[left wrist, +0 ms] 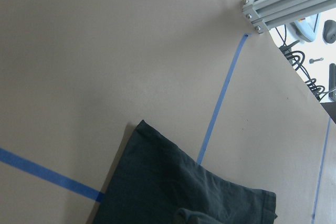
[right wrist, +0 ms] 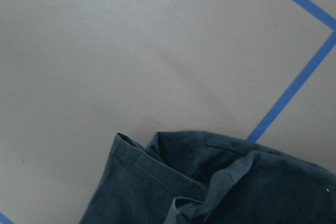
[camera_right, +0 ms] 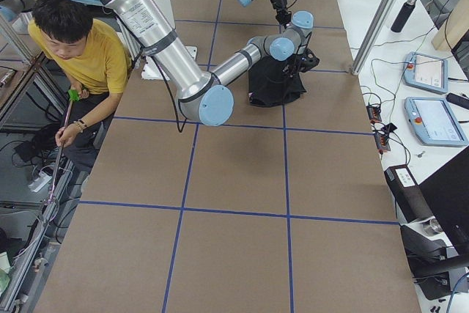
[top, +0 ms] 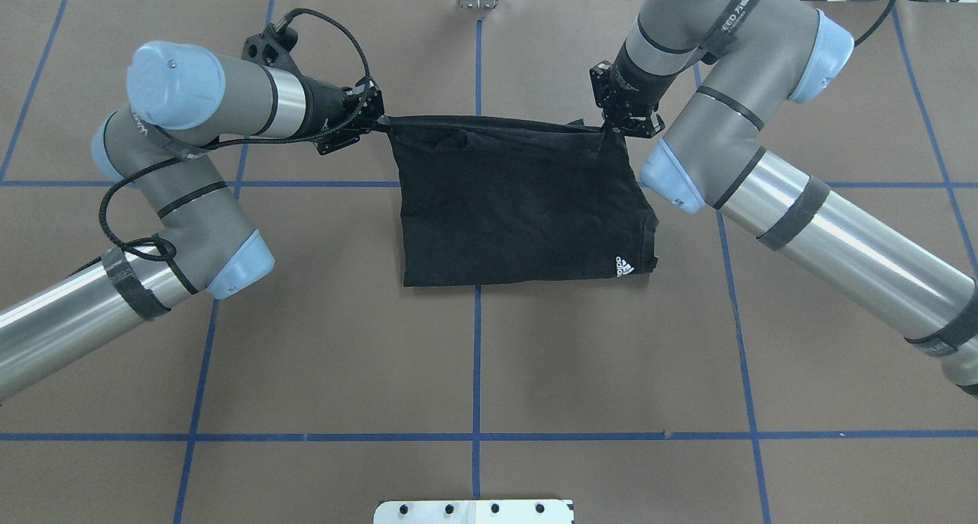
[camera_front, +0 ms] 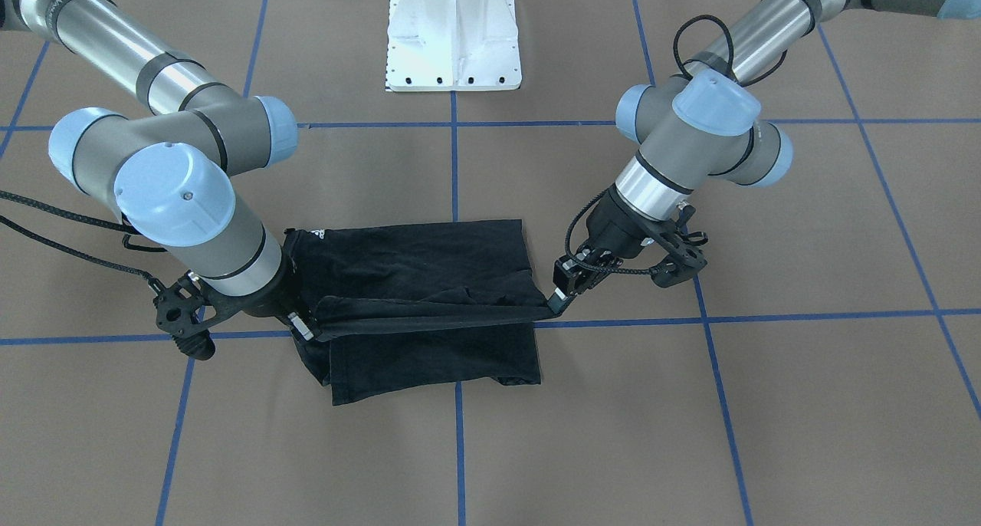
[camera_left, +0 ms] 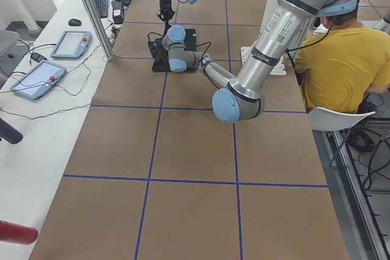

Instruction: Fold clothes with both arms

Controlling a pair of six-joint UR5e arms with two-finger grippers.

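Black short-sleeved T-shirt (top: 519, 211) lies on the brown worktop (top: 489, 356), far edge clamped taut by the black two-finger left pincer (top: 380, 123) and right pincer (top: 611, 131), which should sweep it level and together.

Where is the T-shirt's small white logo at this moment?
In the overhead view the white logo lies at the black T-shirt's right corner nearest the robot, on the table, close to the right arm.
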